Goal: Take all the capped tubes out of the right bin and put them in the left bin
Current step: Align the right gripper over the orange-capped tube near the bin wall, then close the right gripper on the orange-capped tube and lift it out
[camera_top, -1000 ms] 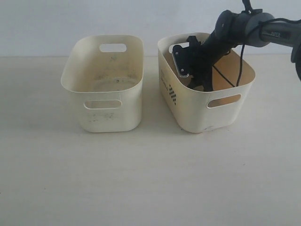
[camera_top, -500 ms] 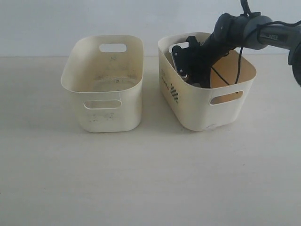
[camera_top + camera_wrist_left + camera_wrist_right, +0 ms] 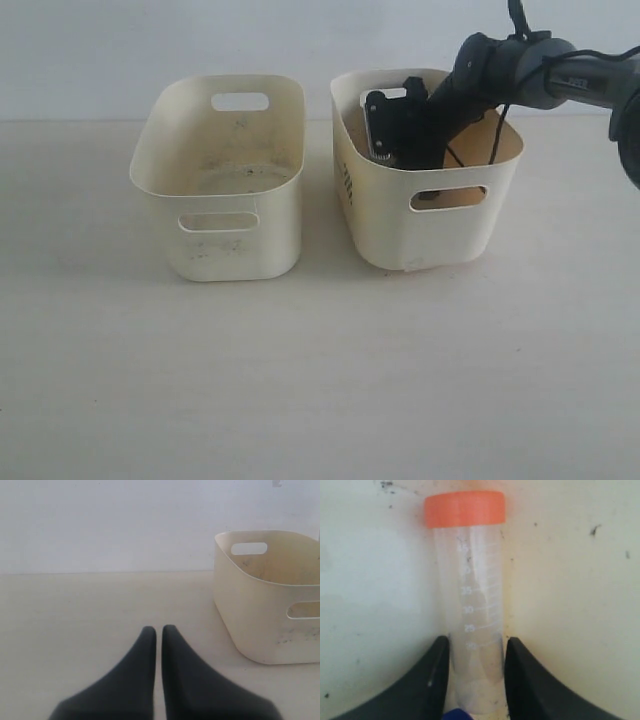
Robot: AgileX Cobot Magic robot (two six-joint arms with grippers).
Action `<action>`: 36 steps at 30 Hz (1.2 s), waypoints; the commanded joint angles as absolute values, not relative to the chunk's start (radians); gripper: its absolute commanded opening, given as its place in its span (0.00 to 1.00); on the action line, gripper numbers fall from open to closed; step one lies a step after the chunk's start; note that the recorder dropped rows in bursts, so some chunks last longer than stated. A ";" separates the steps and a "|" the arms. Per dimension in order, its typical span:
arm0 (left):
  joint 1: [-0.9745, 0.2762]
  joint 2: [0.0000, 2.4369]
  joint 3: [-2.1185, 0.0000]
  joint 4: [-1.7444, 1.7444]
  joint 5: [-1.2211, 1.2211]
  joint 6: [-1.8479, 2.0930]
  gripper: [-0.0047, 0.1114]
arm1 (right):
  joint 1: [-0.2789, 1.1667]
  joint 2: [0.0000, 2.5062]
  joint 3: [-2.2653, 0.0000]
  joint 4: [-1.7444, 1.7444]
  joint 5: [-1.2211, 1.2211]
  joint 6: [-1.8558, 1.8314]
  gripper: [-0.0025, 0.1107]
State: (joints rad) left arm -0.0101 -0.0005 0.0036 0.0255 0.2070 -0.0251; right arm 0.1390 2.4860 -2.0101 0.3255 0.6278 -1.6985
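A clear capped tube with an orange-red cap lies on the yellowish floor of the right bin. My right gripper has closed in on the tube's lower body, one dark finger against each side. A bit of blue shows at the frame's edge between the fingers. In the exterior view the right arm reaches down into that bin and its fingertips are hidden. The left bin stands beside it with a grey-speckled floor. My left gripper is shut and empty over bare table.
The two bins stand side by side on a pale table with a narrow gap between them. The left bin sits a little way off from my left gripper. A black cable hangs from the right arm into the right bin.
The right bin has turned and slid, so its checkered side now shows less and the front slot faces the camera more squarely. The right arm sank a little deeper into it.
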 commanded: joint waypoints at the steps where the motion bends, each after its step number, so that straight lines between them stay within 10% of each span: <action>1: -0.010 0.000 0.000 0.019 0.202 -0.035 0.08 | 0.138 2.475 -2.000 0.306 0.670 -1.673 0.02; 36: -0.010 0.000 0.000 0.019 0.202 -0.035 0.08 | 0.139 1.961 -2.000 0.350 1.221 -0.743 0.02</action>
State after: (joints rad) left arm -0.0101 -0.0005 0.0036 0.0255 0.2070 -0.0251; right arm 0.1397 1.9959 -2.0019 0.2729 1.2146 -0.7919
